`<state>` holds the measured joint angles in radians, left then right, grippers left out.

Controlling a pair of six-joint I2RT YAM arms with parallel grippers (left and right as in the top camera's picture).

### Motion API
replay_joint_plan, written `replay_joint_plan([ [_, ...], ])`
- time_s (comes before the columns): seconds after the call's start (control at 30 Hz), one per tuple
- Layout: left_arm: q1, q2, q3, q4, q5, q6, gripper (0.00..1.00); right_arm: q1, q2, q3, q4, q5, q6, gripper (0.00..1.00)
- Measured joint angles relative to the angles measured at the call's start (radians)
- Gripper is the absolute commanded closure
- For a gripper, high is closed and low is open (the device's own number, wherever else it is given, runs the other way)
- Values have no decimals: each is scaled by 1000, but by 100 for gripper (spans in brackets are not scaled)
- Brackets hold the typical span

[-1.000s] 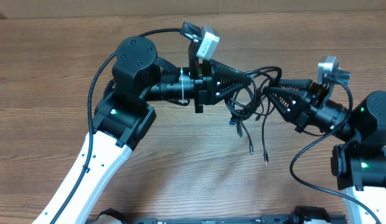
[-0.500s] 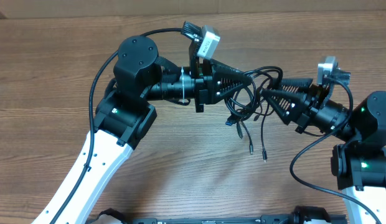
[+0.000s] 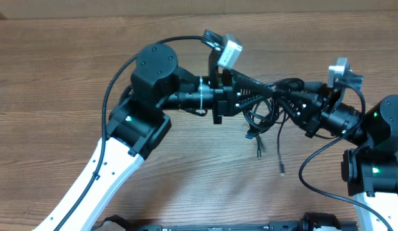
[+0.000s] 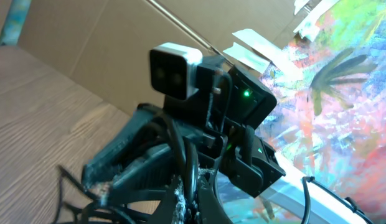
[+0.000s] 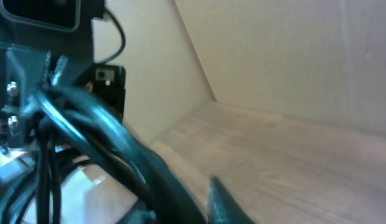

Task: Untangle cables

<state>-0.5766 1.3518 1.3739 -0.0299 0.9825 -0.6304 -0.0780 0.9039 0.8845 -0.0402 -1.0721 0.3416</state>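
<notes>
**Overhead view.** The two arms meet tip to tip above the table (image 3: 58, 77), a little right of its middle. The cables (image 3: 268, 119) hang between them as one knotted bunch, lifted off the wood. Two plug ends (image 3: 259, 153) dangle toward the near edge. The left gripper (image 3: 271, 97) is clamped tight on strands at the top of the bunch. The right gripper (image 3: 284, 101) is pushed into the same knot from the right. Whether it has bitten on a strand or only stands narrow among the loops I cannot tell. The right wrist view is blurred and shows dark strands crossing close to the lens, with part of the left arm, the table and the cardboard wall beyond.

**Risks, as judged from here.**
- The grippers are almost touching, so very little cable lies free between them. If both hold the same loop, drawing apart would likely pull the knot tighter rather than open it.
- If the right-hand grip is slight, a strand could slip out and leave the whole bunch swinging from the left gripper alone.
- The fingers are close enough to knock one another.

**Surroundings.** The left arm carries a small camera (image 3: 230, 50) above its wrist. Its thick wire (image 3: 112, 86) arches round the far left side and is not one of the cables. In the left wrist view the right arm fills the middle, with a cardboard wall (image 4: 75, 43) and a bright painted sheet (image 4: 348, 93) behind it.
</notes>
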Motion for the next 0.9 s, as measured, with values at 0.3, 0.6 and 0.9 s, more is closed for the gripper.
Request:
replay_joint_plan([
  [0.3, 13, 0, 0, -1, -21, -4, 96, 0, 0, 0, 2, -19, -6, 96],
  [0.6, 20, 13, 0, -12, -26, -4, 96, 2, -4, 1, -143, 35, -8, 96],
  [0.9, 26, 39, -6, -26, -36, -7, 96, 8, -13, 2, -272, 154, -42, 96],
])
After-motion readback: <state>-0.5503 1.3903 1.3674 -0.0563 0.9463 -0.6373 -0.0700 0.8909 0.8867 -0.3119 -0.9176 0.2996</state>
